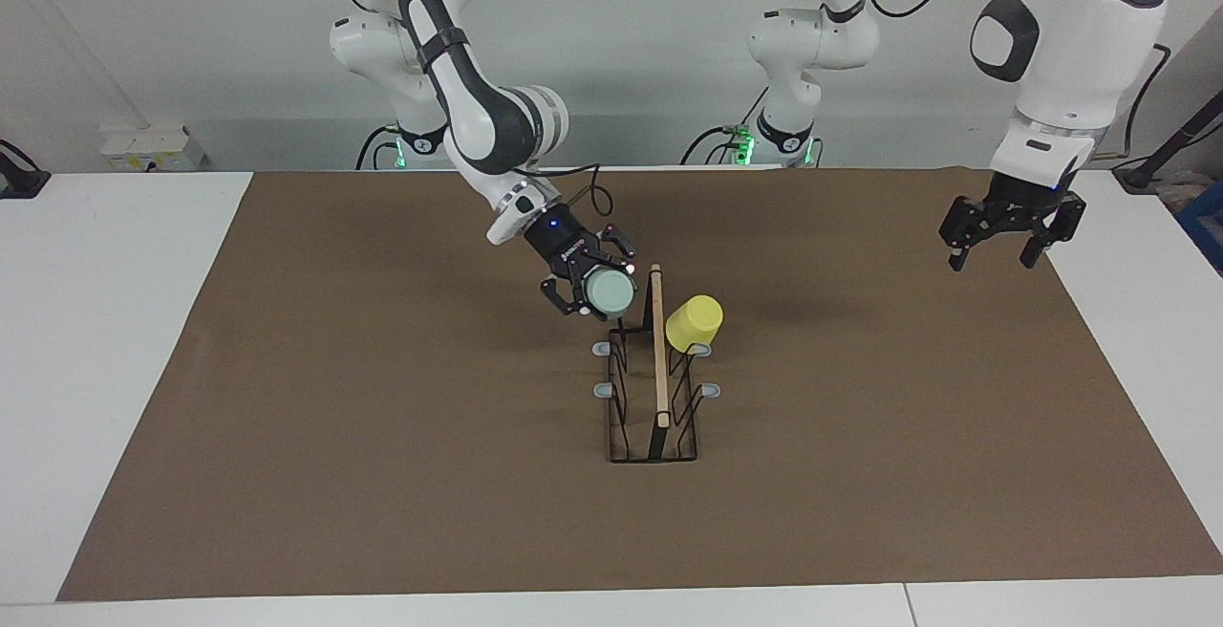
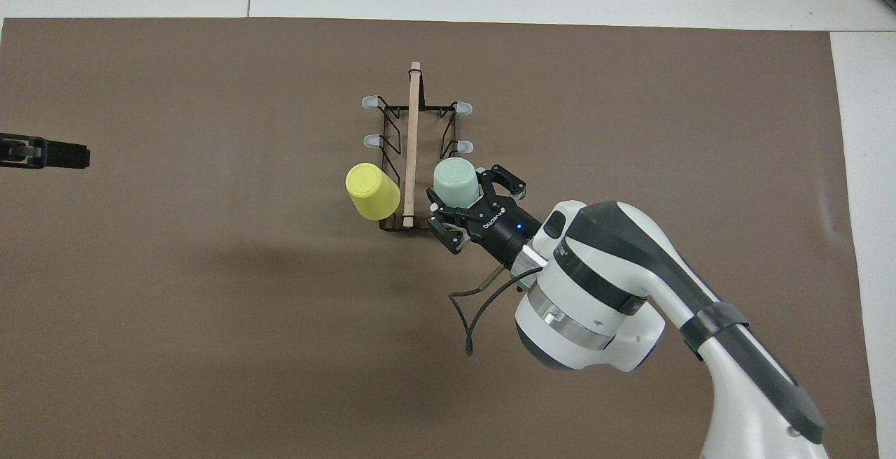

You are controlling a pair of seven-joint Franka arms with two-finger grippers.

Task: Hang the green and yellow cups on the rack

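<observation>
The black wire rack (image 1: 657, 388) with its wooden bar stands mid-table; it also shows in the overhead view (image 2: 413, 144). The yellow cup (image 1: 694, 323) hangs bottom up on the prong nearest the robots on the left arm's side; it also shows in the overhead view (image 2: 372, 191). The mint green cup (image 1: 610, 292) sits over the matching prong on the right arm's side, and shows in the overhead view too (image 2: 456, 182). My right gripper (image 1: 592, 275) grips the green cup, fingers closed on it, one on each side. My left gripper (image 1: 994, 259) hangs open and empty over the mat's edge at the left arm's end.
A brown mat (image 1: 382, 436) covers most of the white table. Four grey-tipped prongs (image 1: 603, 389) on the rack stay bare. A black cable (image 2: 469, 305) loops from the right wrist above the mat.
</observation>
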